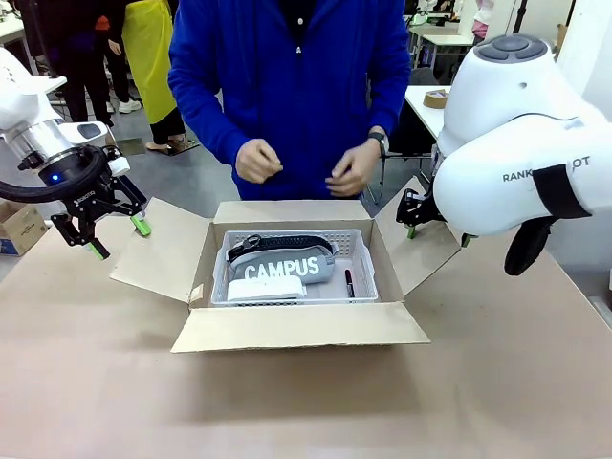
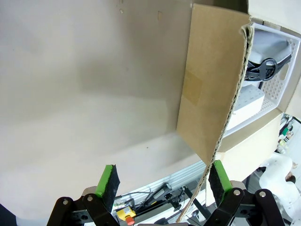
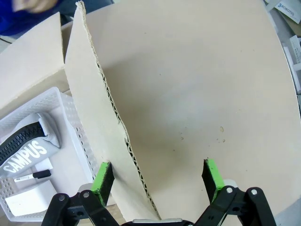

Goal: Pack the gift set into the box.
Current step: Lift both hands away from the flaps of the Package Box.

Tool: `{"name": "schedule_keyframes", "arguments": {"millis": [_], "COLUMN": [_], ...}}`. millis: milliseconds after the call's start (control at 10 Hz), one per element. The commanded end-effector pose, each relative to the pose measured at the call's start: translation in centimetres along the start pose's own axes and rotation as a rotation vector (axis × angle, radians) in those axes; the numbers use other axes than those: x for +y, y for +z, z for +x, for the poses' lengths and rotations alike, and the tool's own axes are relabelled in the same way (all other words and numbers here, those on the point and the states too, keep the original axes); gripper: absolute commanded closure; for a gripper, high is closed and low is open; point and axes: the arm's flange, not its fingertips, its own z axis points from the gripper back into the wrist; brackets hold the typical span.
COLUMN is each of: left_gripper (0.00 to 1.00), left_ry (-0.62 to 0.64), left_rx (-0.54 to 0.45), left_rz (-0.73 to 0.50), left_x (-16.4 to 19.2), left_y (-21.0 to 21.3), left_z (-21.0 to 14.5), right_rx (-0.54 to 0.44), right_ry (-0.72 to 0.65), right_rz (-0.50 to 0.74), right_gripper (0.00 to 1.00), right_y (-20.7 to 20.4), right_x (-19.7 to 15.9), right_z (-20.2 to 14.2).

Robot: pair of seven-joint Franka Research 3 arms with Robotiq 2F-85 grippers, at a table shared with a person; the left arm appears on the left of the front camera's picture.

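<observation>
The box (image 1: 296,328) stands open mid-table with its four flaps spread. Inside sits the gift set: a white perforated basket (image 1: 363,251) holding the grey "CAMPUS" pouch (image 1: 282,266), a white folded item (image 1: 265,289) and a dark pen (image 1: 349,282). My left gripper (image 1: 120,238) is open at the outer edge of the left flap (image 1: 158,251); in the left wrist view that flap (image 2: 211,80) runs between the fingers of the left gripper (image 2: 163,179). My right gripper (image 3: 157,175) is open astride the right flap (image 3: 103,94), partly hidden behind the arm in the front view.
A person in blue stands behind the box, both hands (image 1: 258,161) held above its far flap. A small cardboard box (image 1: 19,228) sits off the table's left edge. The brown table (image 1: 306,411) is bare in front of the box.
</observation>
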Motion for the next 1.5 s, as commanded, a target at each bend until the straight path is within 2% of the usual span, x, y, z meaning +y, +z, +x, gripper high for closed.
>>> {"name": "schedule_keyframes", "arguments": {"millis": [0,100,200,300,400,500,600,800,900,1000,1100,1200,1400], "left_gripper": [0.0,0.0,0.0,0.0,0.0,0.0,0.0,0.0,0.0,0.0,0.0,0.0,0.0], "left_ry": [0.0,-0.26,-0.451,-0.602,-0.757,-0.911,-0.984,-1.063,-1.032,-0.941,-0.675,-0.961,-0.961], "left_rx": [0.0,0.031,0.027,0.021,0.005,-0.066,-0.16,-0.263,-0.303,-0.293,-0.313,-0.368,-0.368], "left_rz": [0.0,-0.077,-0.138,-0.236,-0.439,-0.655,-0.842,-1.128,-1.247,-1.366,-1.415,-1.041,-1.041], "left_x": [0.0,-1.5,-3.1,-3.4,-2.1,0.3,2.9,8.0,9.5,11.1,11.5,10.6,10.6], "left_y": [0.0,1.0,4.4,7.5,9.9,10.8,10.6,9.6,8.5,8.0,7.5,7.5,7.5], "left_z": [0.0,-2.4,-5.9,-8.9,-11.5,-13.0,-13.4,-13.1,-11.5,-9.3,-7.3,-12.9,-12.9], "right_rx": [0.0,-0.039,-0.091,-0.093,-0.024,0.056,0.125,0.226,0.231,0.232,0.272,0.219,0.219], "right_ry": [0.0,0.192,0.177,0.122,0.106,0.066,-0.008,-0.285,-0.429,-0.531,-0.592,-0.395,-0.395], "right_rz": [0.0,0.219,0.334,0.487,0.695,0.84,0.96,1.136,1.242,1.271,1.188,1.274,1.274], "right_gripper": [0.0,0.0,0.0,0.0,0.0,0.0,0.0,0.0,0.0,0.0,0.0,0.0,0.0], "right_y": [0.0,1.9,5.6,9.1,11.7,12.1,11.1,7.4,4.8,3.1,1.6,7.2,7.2], "right_x": [0.0,1.8,0.0,-4.0,-9.0,-13.1,-16.7,-23.5,-26.9,-28.3,-28.2,-28.5,-28.5], "right_z": [0.0,-0.9,-0.1,0.3,0.1,-0.2,-0.5,-0.8,-0.9,-1.1,-0.6,2.1,2.1]}}
